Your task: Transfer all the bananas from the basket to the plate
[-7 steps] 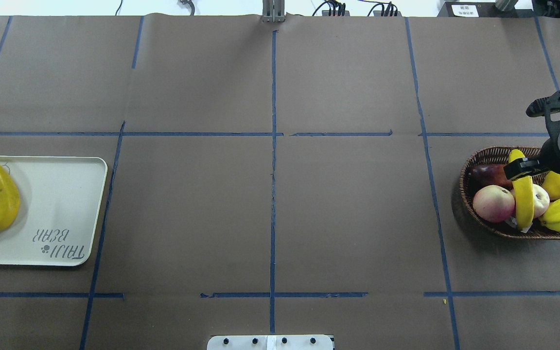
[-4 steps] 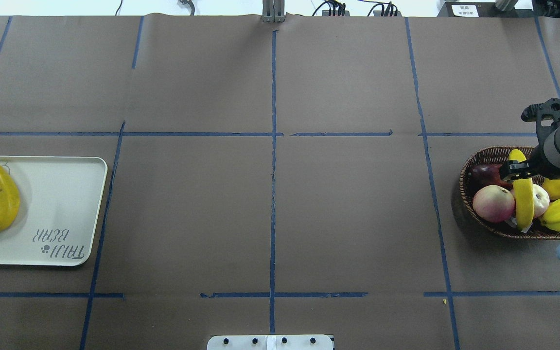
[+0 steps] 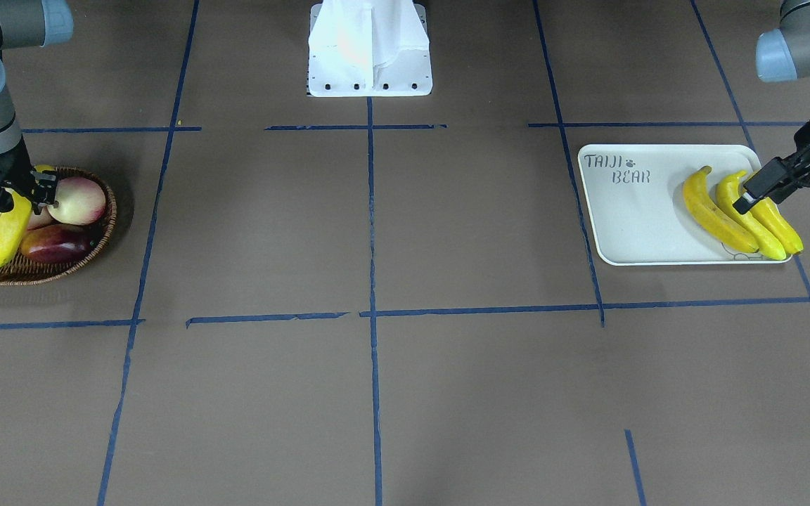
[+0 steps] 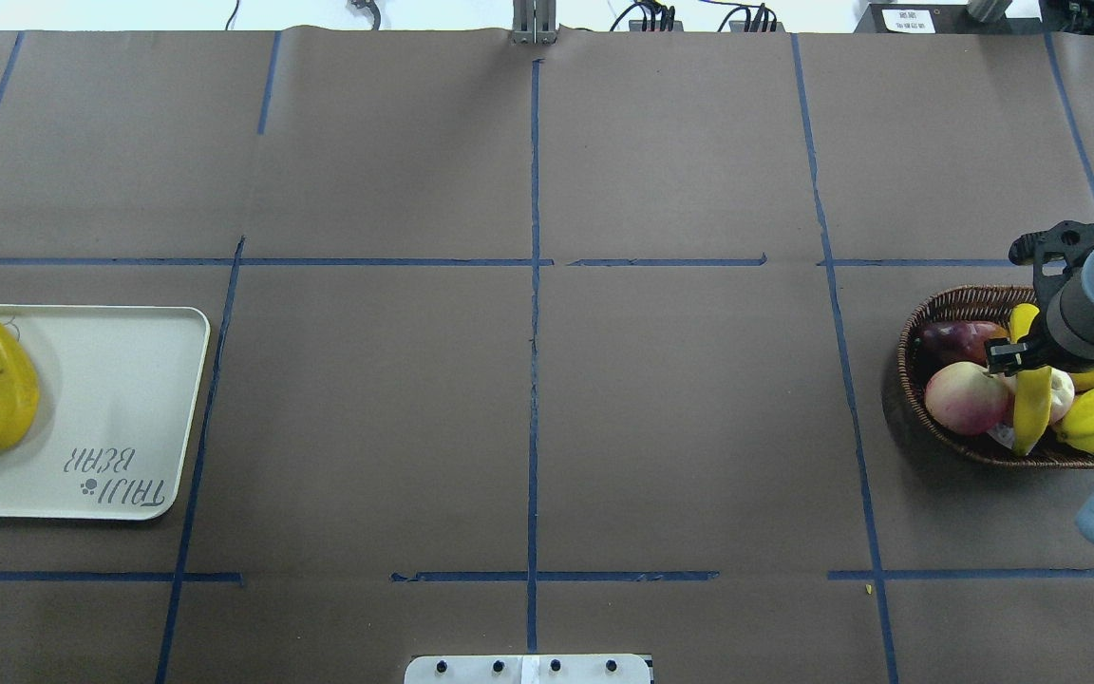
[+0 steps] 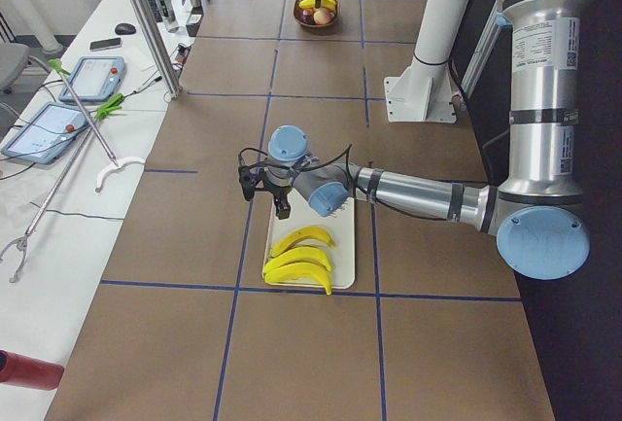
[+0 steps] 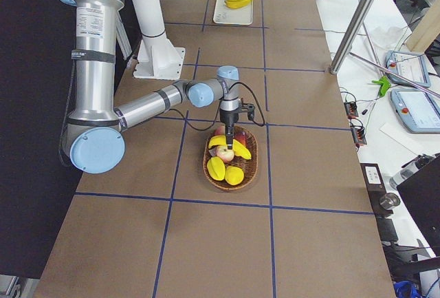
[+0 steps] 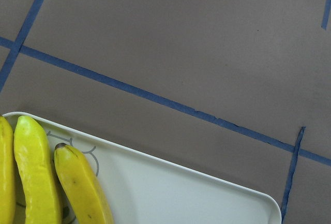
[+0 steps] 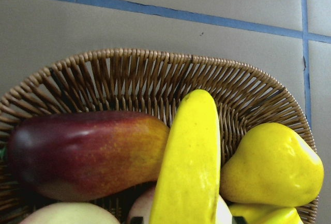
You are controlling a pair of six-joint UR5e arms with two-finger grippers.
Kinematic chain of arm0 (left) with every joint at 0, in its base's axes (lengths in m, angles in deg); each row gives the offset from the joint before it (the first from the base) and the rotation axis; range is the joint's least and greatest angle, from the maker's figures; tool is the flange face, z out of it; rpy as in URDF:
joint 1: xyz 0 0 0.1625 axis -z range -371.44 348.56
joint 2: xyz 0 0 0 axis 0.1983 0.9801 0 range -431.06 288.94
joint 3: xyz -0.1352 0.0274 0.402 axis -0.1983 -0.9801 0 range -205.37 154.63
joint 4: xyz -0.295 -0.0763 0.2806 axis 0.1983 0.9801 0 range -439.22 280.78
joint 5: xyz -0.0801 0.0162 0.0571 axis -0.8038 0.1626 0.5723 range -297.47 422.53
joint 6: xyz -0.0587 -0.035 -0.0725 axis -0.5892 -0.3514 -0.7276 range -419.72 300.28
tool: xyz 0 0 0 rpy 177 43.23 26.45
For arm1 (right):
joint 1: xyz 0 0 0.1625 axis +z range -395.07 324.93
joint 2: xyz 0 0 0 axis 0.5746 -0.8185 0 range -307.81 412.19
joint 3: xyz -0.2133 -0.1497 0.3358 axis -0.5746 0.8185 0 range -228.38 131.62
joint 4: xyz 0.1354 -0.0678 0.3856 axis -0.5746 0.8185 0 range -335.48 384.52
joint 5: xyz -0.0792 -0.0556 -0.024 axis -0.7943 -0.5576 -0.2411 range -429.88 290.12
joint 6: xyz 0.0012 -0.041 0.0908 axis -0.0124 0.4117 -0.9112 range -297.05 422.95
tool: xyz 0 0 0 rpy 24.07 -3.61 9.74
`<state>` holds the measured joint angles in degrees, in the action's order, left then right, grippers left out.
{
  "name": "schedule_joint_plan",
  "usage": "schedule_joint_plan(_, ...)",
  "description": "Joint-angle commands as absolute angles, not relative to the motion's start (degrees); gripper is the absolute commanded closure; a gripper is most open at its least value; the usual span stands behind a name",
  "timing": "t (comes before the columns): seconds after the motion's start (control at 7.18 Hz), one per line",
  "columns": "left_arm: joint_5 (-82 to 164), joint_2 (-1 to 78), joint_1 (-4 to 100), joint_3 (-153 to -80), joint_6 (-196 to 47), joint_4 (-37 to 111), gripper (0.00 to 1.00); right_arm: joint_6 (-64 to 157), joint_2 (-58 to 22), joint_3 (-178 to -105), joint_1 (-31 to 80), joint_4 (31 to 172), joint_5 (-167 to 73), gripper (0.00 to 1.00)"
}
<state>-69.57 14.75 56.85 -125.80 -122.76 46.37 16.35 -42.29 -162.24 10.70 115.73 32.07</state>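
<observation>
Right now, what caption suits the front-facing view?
Right gripper closes on a banana in the wicker basket; three bananas lie on the white tray.

Robotics lab, blue-taped grid table (image 4: 680, 427), tablets (image 5: 92, 76) on side bench (image 5: 44, 246)

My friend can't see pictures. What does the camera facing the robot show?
Three bananas lie on a white plate with the left gripper over them. Across the table, the right gripper straddles a fourth banana in a wicker basket of fruit.

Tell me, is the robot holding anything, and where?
Not yet. The right gripper is closing on the banana in the basket, about a third from its far end. The left gripper holds nothing.
</observation>
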Motion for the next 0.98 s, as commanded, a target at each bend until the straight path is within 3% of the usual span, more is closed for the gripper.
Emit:
schedule_joint_plan(0.0, -69.57, 14.64, 56.85, -125.82, -122.74, 46.38, 0.01, 19.95, -43.17, -162.02, 10.20, 115.83, 31.73, 0.37)
schedule_joint_plan(0.14, -69.57, 14.64, 56.77, -125.74, -122.82, 46.38, 0.01, 20.76, -43.17, -162.02, 10.20, 115.83, 31.64, 0.44)
schedule_joint_plan(0.28, -69.57, 14.64, 56.76, -125.82, -122.82, 46.38, 0.01, 20.76, -43.09, -162.28, 10.20, 115.75, 31.64, 0.80)
schedule_joint_plan(0.42, -69.57, 14.64, 56.76, -125.82, -122.82, 46.38, 0.01, 21.11, -42.65, -163.15, 10.28, 115.83, 32.07, 0.91)
schedule_joint_plan(0.56, -69.57, 14.72, 56.76, -125.82, -122.82, 46.38, 0.00, 21.29, -42.47, -164.64, 10.63, 115.92, 32.43, 0.99)
schedule_joint_plan(0.84, -69.66, 14.99, 56.68, -126.26, -122.91, 46.72, 0.00, 21.29, -42.04, -168.07, 13.17, 115.93, 35.39, 0.99)
